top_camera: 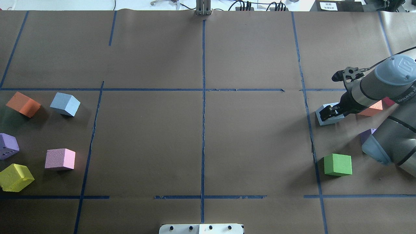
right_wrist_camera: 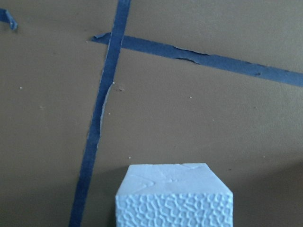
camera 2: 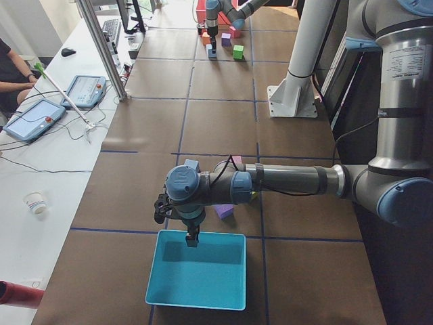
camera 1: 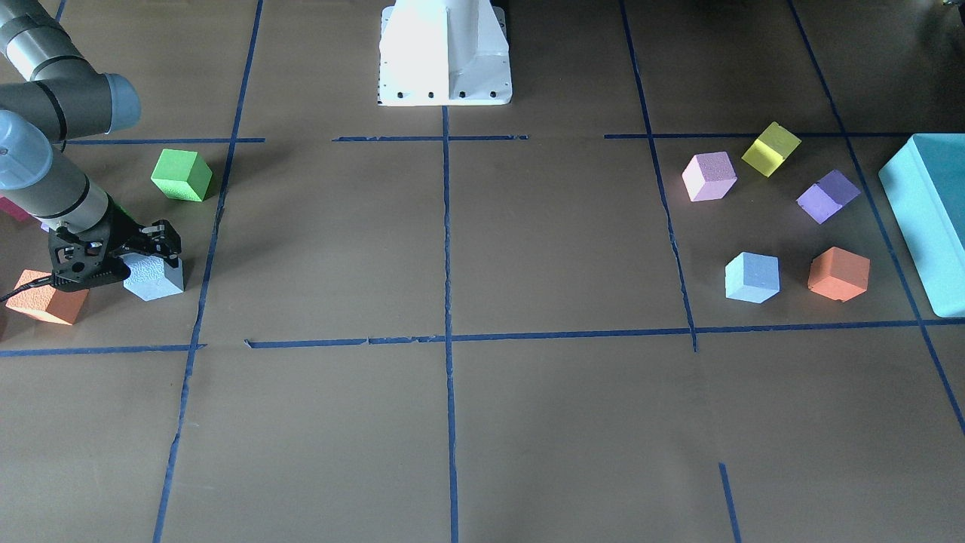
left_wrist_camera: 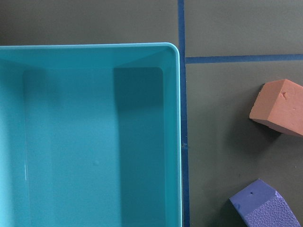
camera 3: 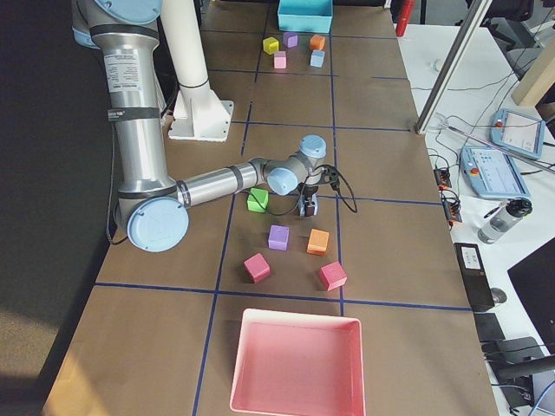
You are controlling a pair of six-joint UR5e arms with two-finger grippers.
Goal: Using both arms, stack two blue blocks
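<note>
Brown paper marked off by blue tape lines (camera 1: 446, 226) covered the table (camera 1: 339, 422), with coloured foam cubes in two clusters far apart.

By my reading, the task was at its very start and nothing was stacked. The rough-textured pale blue foam cube (camera 1: 154, 280) rested on the paper at the left of the front-facing view, just beside an orange foam cube (camera 1: 47, 298). The right gripper (camera 1: 162, 249) was down at its upper part. The black fingers reached over its top, but whether they pinched it or merely flanked it could not be told. The smooth pale blue foam cube (camera 1: 752, 277) sat untouched at the right of that view, well apart from the first and next to another orange cube (camera 1: 838, 273). The left gripper (camera 2: 193, 238) hung over the large teal plastic box (camera 1: 923, 219) and showed only in the side view, so its jaw state could not be told. What was left, then, was a firm grasp, a lift, carrying one cube to the other, and placing it on top.

Being cubes, neither block had a long axis. The smooth one stood flat, turned only slightly from the tape grid. The rough one also sat flat, skewed to the tape, with its pebbled face up and a smoother face at the side.
</note>
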